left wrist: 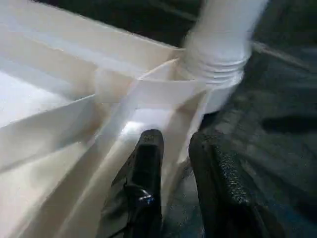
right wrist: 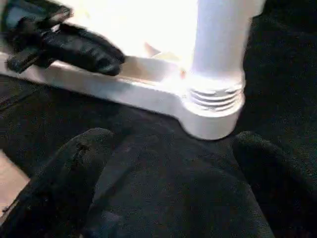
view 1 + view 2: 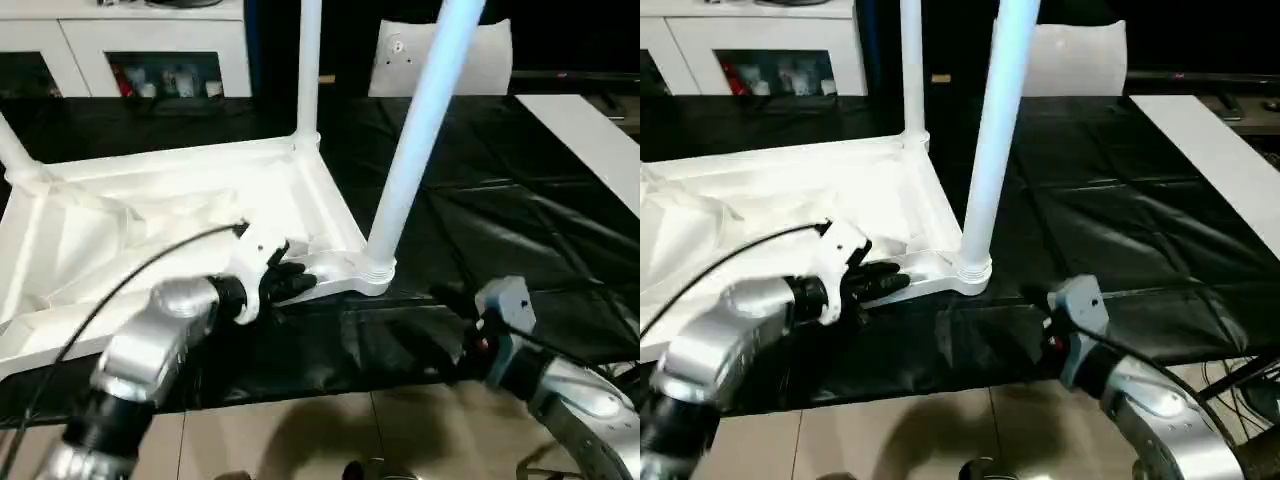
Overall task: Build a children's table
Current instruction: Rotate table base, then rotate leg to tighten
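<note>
The children's table lies upside down on the black cover, its white tabletop's ribbed underside (image 3: 150, 220) facing up. One white leg (image 3: 415, 150) stands in the near right corner socket (image 3: 372, 272), another leg (image 3: 308, 70) in the far right corner, and a third leg (image 3: 12, 150) shows at the left edge. My left gripper (image 3: 290, 280) is shut on the tabletop's near rim (image 1: 171, 124) just left of that socket, one finger (image 1: 148, 163) inside the rim and one outside. My right gripper (image 2: 173, 139) stands open and empty above the cover, a little in front of the socket.
A white glass-door cabinet (image 3: 150, 50) stands behind the work table. A white panel (image 3: 440, 60) is at the back and a white board (image 3: 590, 140) at the right. The black cover's front edge (image 3: 330, 385) drops to a tan floor. A black cable (image 3: 130, 275) arcs over my left arm.
</note>
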You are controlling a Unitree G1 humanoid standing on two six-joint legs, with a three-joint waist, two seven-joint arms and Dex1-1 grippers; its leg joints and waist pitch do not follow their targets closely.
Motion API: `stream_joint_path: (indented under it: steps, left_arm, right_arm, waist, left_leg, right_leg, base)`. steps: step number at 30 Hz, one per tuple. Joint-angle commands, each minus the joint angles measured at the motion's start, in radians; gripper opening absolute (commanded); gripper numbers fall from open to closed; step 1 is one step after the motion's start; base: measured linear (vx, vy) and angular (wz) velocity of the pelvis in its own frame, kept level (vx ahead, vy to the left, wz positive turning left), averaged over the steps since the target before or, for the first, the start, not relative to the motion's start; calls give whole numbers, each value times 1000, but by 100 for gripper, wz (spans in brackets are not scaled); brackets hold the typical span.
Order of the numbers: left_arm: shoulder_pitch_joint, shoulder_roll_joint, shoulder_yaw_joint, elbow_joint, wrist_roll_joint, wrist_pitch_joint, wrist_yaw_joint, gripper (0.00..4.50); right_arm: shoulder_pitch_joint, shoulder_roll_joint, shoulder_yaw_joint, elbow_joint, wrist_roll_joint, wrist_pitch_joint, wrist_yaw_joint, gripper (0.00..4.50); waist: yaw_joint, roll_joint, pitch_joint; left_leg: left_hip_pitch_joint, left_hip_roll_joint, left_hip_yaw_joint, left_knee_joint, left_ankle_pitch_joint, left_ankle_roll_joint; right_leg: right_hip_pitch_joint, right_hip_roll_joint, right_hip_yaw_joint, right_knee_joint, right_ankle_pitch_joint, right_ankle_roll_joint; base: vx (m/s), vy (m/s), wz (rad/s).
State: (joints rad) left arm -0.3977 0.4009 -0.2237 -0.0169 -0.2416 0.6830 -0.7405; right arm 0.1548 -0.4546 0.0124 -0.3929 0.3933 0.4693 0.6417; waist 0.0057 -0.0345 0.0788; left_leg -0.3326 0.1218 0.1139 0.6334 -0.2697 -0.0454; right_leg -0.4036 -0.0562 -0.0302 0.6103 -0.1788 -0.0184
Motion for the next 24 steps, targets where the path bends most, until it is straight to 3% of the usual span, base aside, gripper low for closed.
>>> stream_joint_path:
  steps: [1,4,6,7,8,9,10,11,20,24]
  left_arm:
    - [-47,11,-38,35,3,-4,-68,130]
    - [-86,2,-46,88,14,-10,-91,130]
    - [-113,-3,-59,119,16,-13,-105,130]
    - [-113,-3,-59,119,16,-13,-105,130]
    - [-132,-2,-80,146,32,-33,-114,130]
    - [-147,-1,-101,170,50,-49,-119,130]
    - [-156,0,-116,192,67,-65,-120,130]
    - [-160,1,-121,202,75,-72,-121,141]
    - [-203,4,-172,308,146,-158,-135,141]
    - [-208,-1,-170,328,151,-178,-142,176]
  right_arm:
    - [3,-15,2,-18,2,-7,15,450]
    - [1,-23,4,-16,1,-9,15,450]
    - [0,-35,8,-19,-2,-6,17,450]
    - [0,-35,8,-19,-2,-6,17,450]
    - [1,-42,11,-20,-7,-5,21,450]
    - [2,-46,12,-21,-13,-7,24,450]
    - [5,-48,12,-23,-18,-9,26,450]
    - [6,-49,12,-24,-20,-10,27,450]
    - [24,-64,21,-29,-38,-21,24,450]
    - [28,-65,22,-30,-43,-24,24,450]
  waist:
    - [6,7,-59]
    - [4,10,-57]
    - [4,7,-60]
    - [5,7,-60]
    - [6,14,-61]
    - [6,11,-63]
    - [6,17,-63]
    - [5,12,-64]
    - [4,18,-65]
    - [4,18,-66]
  left_leg:
    - [-14,79,-14,-78,16,139]
    - [-13,84,-6,-83,-49,102]
    - [-18,85,-5,-84,-49,82]
    - [-18,83,-4,-83,-45,81]
    - [-17,83,-5,-83,-45,79]
    - [-18,83,-3,-82,-45,80]
    - [-20,85,-3,-83,-43,75]
    - [-22,85,-3,-83,-40,75]
    - [-23,87,-4,-86,-62,69]
    - [-25,88,-5,-86,-51,68]
  right_leg:
    - [62,-85,48,-68,-165,-275]
    - [61,-87,45,-77,-253,-255]
    - [66,-88,44,-78,-259,-240]
    - [66,-87,44,-78,-260,-235]
    - [65,-87,44,-78,-261,-233]
    - [65,-86,44,-81,-263,-224]
    - [67,-87,43,-79,-260,-224]
    - [68,-87,42,-79,-257,-219]
    - [66,-86,40,-83,-280,-210]
    - [68,-89,40,-80,-254,-217]
  base:
    - [0,0,0]
    - [0,0,0]
    - [0,0,0]
    - [0,0,0]
    - [0,0,0]
    - [0,0,0]
    - [0,0,0]
    - [0,0,0]
    - [0,0,0]
    - [0,0,0]
